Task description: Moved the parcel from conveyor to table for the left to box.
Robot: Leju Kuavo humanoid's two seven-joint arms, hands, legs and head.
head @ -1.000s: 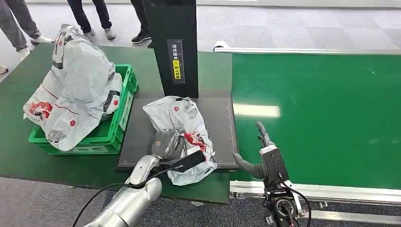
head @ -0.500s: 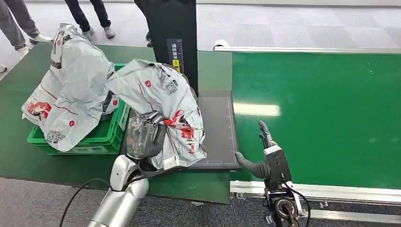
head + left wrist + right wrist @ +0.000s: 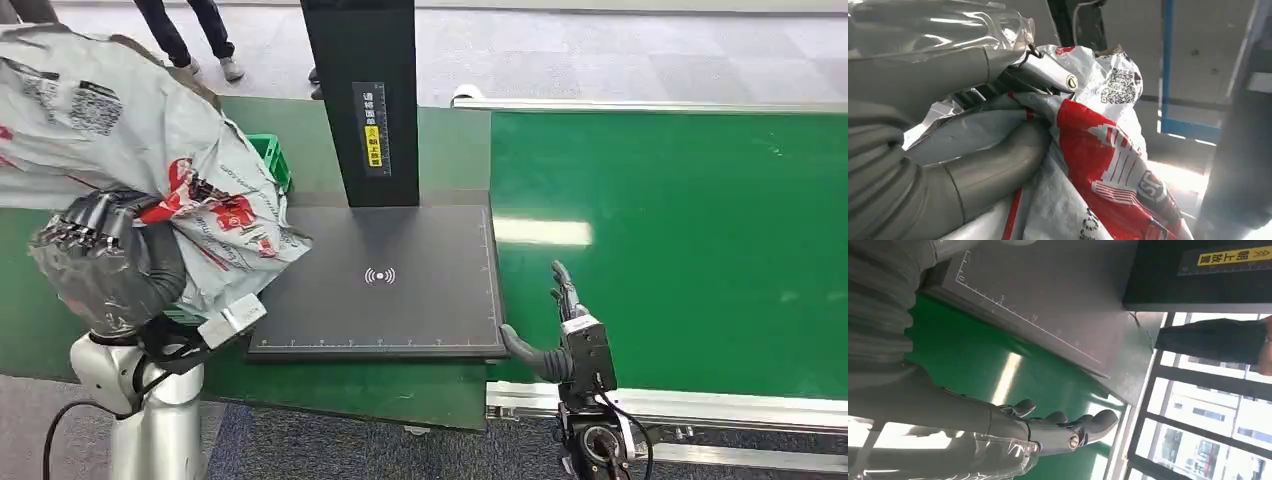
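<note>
Parcel (image 3: 150,150) hangs in the left hand (image 3: 105,275), lifted over the table (image 3: 400,390) near the green crate (image 3: 270,160). Right hand (image 3: 560,320) waits, fingers apart, holding nothing. The slippery bag could slide from that bunched grip.

Ahead of me a grey floor (image 3: 620,50) runs past the dark green counter (image 3: 400,390). A black post (image 3: 365,100) with a yellow label stands behind a dark scale pad (image 3: 400,300). Two people's legs (image 3: 185,35) stand at the far side. Ceiling light glares off the green belt (image 3: 680,250). My right wrist view catches tall black-framed windows (image 3: 1208,410), bright with daylight.
</note>
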